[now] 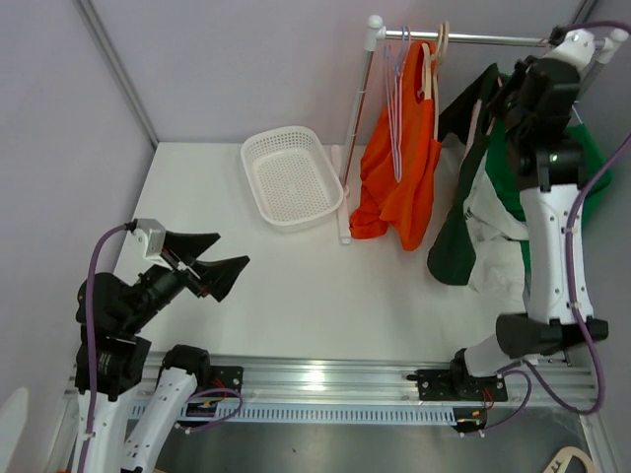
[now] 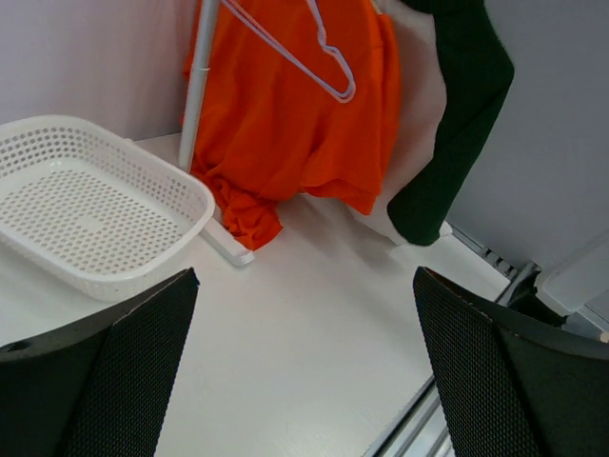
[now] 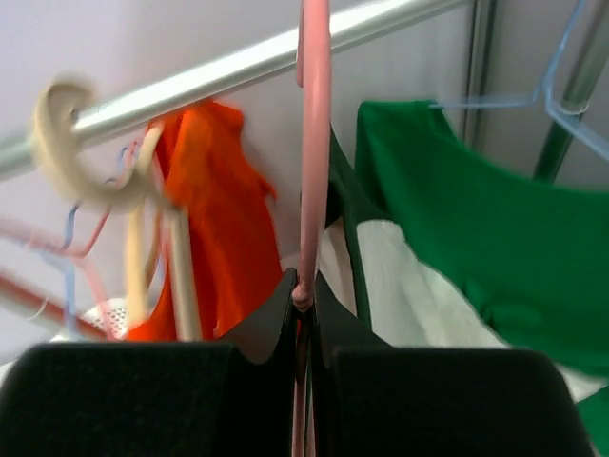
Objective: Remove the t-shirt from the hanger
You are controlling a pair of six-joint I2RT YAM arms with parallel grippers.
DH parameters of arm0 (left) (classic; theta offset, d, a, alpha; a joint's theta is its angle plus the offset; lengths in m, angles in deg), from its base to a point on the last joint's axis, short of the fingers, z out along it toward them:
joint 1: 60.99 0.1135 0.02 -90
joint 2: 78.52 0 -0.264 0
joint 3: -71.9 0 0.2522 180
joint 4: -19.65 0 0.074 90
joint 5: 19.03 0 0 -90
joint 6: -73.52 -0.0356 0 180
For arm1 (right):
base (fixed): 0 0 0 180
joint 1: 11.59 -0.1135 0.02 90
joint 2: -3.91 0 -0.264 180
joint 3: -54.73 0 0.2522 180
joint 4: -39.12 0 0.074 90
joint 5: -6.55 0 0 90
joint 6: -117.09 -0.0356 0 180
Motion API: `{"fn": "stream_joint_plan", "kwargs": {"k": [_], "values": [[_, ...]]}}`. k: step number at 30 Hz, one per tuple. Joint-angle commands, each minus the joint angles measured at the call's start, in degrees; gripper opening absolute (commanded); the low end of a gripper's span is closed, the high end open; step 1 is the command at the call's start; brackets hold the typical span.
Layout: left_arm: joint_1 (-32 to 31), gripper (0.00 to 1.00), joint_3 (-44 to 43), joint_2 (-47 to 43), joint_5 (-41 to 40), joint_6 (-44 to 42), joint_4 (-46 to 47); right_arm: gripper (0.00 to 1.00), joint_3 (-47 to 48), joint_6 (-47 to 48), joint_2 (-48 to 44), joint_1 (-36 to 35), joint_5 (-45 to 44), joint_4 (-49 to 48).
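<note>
A dark green and white t-shirt (image 1: 471,232) hangs at the right end of the clothes rail (image 1: 483,38). It also shows in the right wrist view (image 3: 476,248). My right gripper (image 1: 513,94) is up by the rail. In the right wrist view the right gripper (image 3: 303,307) is shut on the thin pink hanger (image 3: 314,143), whose stem rises past the rail (image 3: 238,71). An orange t-shirt (image 1: 404,168) hangs to the left on a cream hanger (image 3: 67,133). My left gripper (image 1: 222,258) is open and empty, high over the table at the near left, and it also shows in the left wrist view (image 2: 304,381).
A white plastic basket (image 1: 291,177) sits on the table at the back, left of the rack post (image 1: 357,128). Bare lavender wire hangers (image 1: 396,99) hang beside the orange shirt. A blue wire hanger (image 3: 561,95) hangs at the rail's right end. Walls close in behind and left.
</note>
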Motion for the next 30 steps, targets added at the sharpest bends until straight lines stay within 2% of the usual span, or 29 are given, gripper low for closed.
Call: {"fn": "stream_joint_plan", "kwargs": {"k": [1,6,11,13,14,15,18,20,24,30], "values": [[0.29,1.00,-0.26,1.55,9.55,-0.04,4.62,0.00,-12.94,-3.09,-14.73,-7.47,-20.61,-2.82],[-4.00,1.00,-0.97,2.26,13.53,-0.83,7.08,0.00,-26.53,-10.21,-25.59,-10.90,-22.50,1.65],[-11.65,1.00,-4.56,7.16,7.75,-1.44,6.65,0.00,-34.71,-15.92,-31.92,-13.62,-24.95,7.44],[-17.88,0.99,-6.68,10.07,4.23,-2.41,5.42,0.00,-35.25,-18.55,-32.89,-14.42,-29.34,10.26],[-20.26,1.00,-9.12,13.56,-1.18,-3.81,4.98,0.00,-35.34,-21.09,-32.89,-14.60,-30.66,12.71],[-25.41,0.99,-10.01,15.25,-4.11,-4.52,4.10,0.00,-35.25,-23.03,-32.72,-14.60,-33.72,14.12],[-33.61,0.99,-11.86,20.62,-11.84,-5.93,4.88,0.00,-34.29,-26.91,-31.84,-14.68,-36.64,17.73],[-36.88,1.00,-11.96,22.20,-14.50,-6.28,7.95,0.00,-33.58,-28.14,-30.35,-14.60,-38.40,18.88],[-46.79,1.00,-11.43,29.56,-24.23,-10.75,11.91,0.00,-26.75,-30.15,-25.79,-14.60,-38.14,22.65],[-54.64,1.00,-5.82,38.20,-27.69,-15.77,25.08,0.00,-24.35,-29.56,-22.96,-14.60,-34.63,20.65]]}}
